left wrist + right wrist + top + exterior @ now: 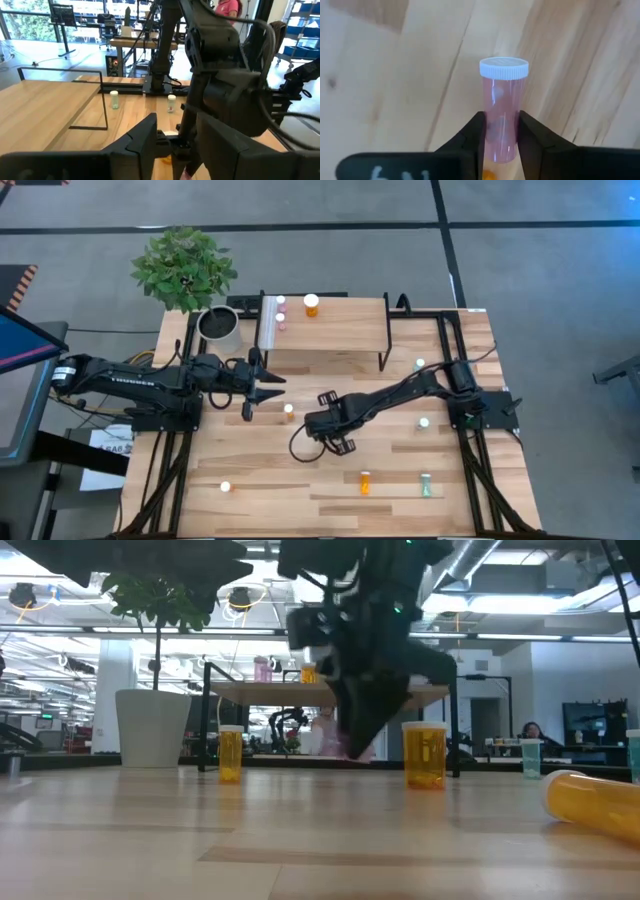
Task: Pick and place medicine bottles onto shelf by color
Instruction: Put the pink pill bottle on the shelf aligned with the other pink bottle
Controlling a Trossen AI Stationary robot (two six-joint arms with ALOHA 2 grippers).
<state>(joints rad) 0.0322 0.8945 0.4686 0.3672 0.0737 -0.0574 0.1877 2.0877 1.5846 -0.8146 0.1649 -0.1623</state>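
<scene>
Pinching a pink bottle (502, 117) with white cap, right gripper (501, 131), left gripper (272, 387) slightly spread

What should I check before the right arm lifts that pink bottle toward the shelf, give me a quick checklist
1. Right gripper closed on the pink bottle: ok, a finger presses each side of the body.
2. Cap on the pink bottle: ok, white cap seated.
3. Bottle straight between the fingers: ok in the right wrist view.
4. Free room on the shelf: ok, bottles stand only near its white-strip end.
5. Left gripper clear of the path: ok, it sits to the left of the right gripper.
6. Bottle off the table: cannot tell.
</scene>
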